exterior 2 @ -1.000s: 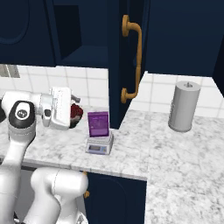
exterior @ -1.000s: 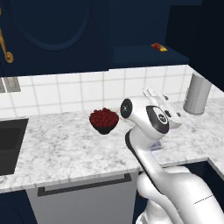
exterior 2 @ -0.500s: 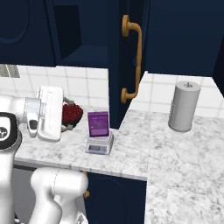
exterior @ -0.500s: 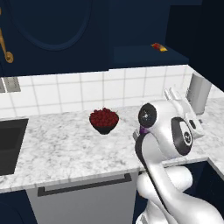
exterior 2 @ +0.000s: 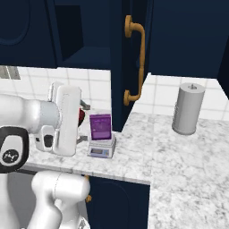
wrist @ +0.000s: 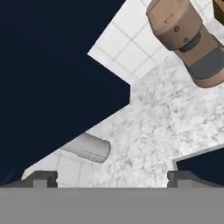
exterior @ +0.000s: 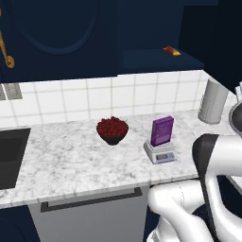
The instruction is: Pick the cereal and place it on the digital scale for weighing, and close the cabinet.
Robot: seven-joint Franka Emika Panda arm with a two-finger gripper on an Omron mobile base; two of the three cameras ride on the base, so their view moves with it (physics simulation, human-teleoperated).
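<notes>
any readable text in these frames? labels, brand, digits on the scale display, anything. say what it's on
None can be read.
cereal: purple front has faint markings, too blurred to read.
digital scale: bluish display panel at the front, no digits can be made out.
Grey canister and brown cylinder: no visible lettering.

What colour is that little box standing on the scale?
Purple; the cereal shows best in the left base view.
</notes>
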